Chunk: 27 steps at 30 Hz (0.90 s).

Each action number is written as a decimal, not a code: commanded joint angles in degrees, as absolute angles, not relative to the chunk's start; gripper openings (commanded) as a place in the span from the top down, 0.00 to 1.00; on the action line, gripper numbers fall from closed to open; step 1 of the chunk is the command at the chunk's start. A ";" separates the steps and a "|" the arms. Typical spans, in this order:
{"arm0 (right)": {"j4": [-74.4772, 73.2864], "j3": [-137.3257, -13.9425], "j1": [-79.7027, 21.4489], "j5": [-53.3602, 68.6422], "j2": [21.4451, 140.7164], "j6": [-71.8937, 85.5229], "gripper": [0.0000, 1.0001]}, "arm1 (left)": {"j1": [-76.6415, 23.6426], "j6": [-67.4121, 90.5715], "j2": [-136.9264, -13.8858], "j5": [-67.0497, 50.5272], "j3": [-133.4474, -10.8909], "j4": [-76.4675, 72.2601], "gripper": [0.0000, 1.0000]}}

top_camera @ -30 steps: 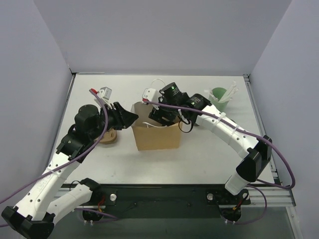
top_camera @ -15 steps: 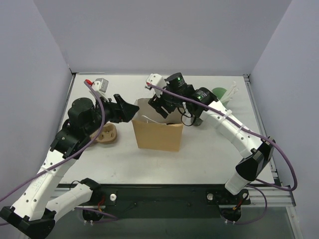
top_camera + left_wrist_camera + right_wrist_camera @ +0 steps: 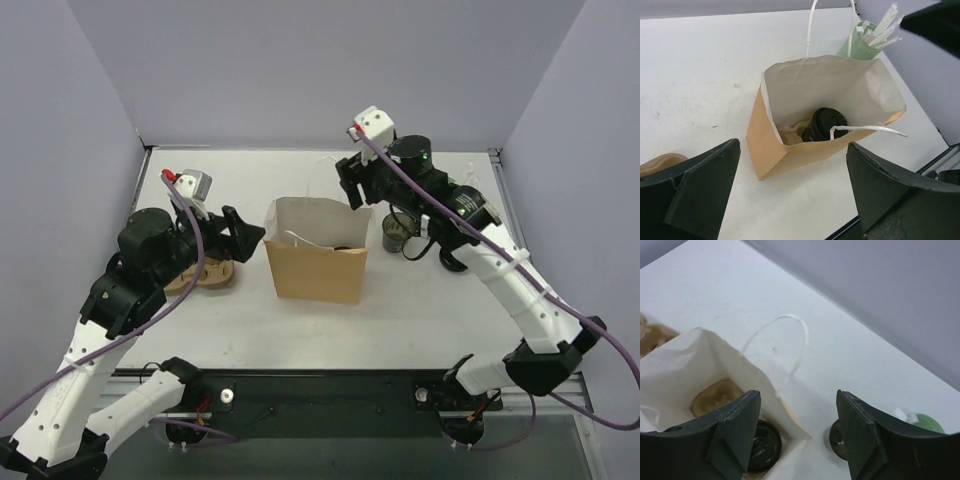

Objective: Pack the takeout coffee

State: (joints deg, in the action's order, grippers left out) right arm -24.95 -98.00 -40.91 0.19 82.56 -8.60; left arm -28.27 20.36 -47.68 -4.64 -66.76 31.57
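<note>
Brown moulded-pulp tray sits on the white table just left of the tan paper bag. The left gripper hovers near the bag's left side, its fingers spread wide with nothing between them. The bag stands upright with its mouth open and its white cord handles loose. Down inside it I can see the takeout coffee, black lid up, beside a piece of moulded pulp on the bag's floor. Over the bag's far right corner hangs the right gripper, fingers apart and empty too. Just right of the bag stands another dark cup, and beyond it a pale green cup full of white sticks.
</note>
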 commanded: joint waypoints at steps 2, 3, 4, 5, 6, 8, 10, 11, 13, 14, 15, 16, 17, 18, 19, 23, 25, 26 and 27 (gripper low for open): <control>-17.75 -92.38 -34.73 -19.39 76.82 -3.00 0.37 | -27.86 17.84 -46.67 -3.43 -71.45 35.85 0.03; -19.49 -92.37 -32.72 -20.99 76.99 -0.03 0.37 | -27.86 17.75 -46.93 -3.51 -72.59 37.08 0.03; -21.08 -92.55 -30.96 -21.96 77.34 2.44 0.39 | -27.86 16.97 -46.93 -3.52 -73.29 37.70 0.03; -22.75 -92.81 -26.41 -22.15 77.69 4.37 0.39 | -27.86 16.44 -47.11 -3.34 -73.74 38.66 0.03; -25.98 -93.07 -24.19 -21.71 78.04 6.83 0.39 | -27.86 16.09 -47.20 -2.64 -74.26 39.02 0.03; -28.99 -93.43 -17.62 -19.44 79.53 12.20 0.42 | -27.77 15.38 -46.93 -2.20 -74.62 39.11 0.03; -35.13 -95.79 -13.64 -15.13 82.69 16.32 0.46 | -27.86 14.60 -46.84 -3.07 -74.88 39.02 0.03; -37.16 -96.58 -10.75 -13.73 83.84 17.04 0.48 | -27.86 14.42 -46.93 -3.25 -75.23 39.72 0.03; -40.16 -96.68 -8.54 -10.64 86.56 17.49 0.50 | -27.86 14.33 -47.20 -3.34 -76.20 40.78 0.03; -40.78 -96.42 -7.66 -10.20 87.27 17.75 0.50 | -27.86 14.15 -47.20 -3.25 -76.72 41.83 0.03; -40.87 -95.89 -5.73 -9.15 88.23 18.01 0.51 | -27.86 14.06 -46.94 -3.16 -76.90 42.27 0.03; -40.87 -95.11 -4.84 -5.57 88.85 18.28 0.55 | -27.77 13.71 -46.76 -2.73 -76.90 42.54 0.03; -40.87 -95.10 -3.88 -3.71 89.64 18.54 0.57 | -27.86 13.62 -46.50 -2.38 -76.82 42.80 0.03; -40.87 -95.18 -2.91 -2.30 91.04 18.46 0.58 | -27.77 13.54 -46.15 -2.20 -76.73 42.80 0.03; -40.87 -95.62 -2.55 -0.72 91.66 18.20 0.59 | -27.77 13.36 -45.97 -1.94 -76.64 42.63 0.03; -40.78 -96.50 -1.67 -0.44 93.77 17.05 0.59 | -27.77 13.27 -46.32 -2.28 -76.99 42.54 0.03; -40.87 -96.85 -1.49 1.75 95.01 16.61 0.59 | -27.77 13.53 -46.76 -2.46 -77.08 42.80 0.03; -40.78 -96.94 -1.49 3.06 95.27 16.61 0.60 | -27.77 13.54 -46.84 -2.55 -76.91 42.45 0.03; -40.78 -96.94 -1.49 3.69 95.80 16.52 0.60 | -27.77 13.36 -46.93 -2.72 -76.56 42.28 0.03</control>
State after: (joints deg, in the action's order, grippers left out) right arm -38.94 -94.94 -1.72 -1.21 94.56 16.47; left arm -28.01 14.31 -46.61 -2.83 -74.65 42.89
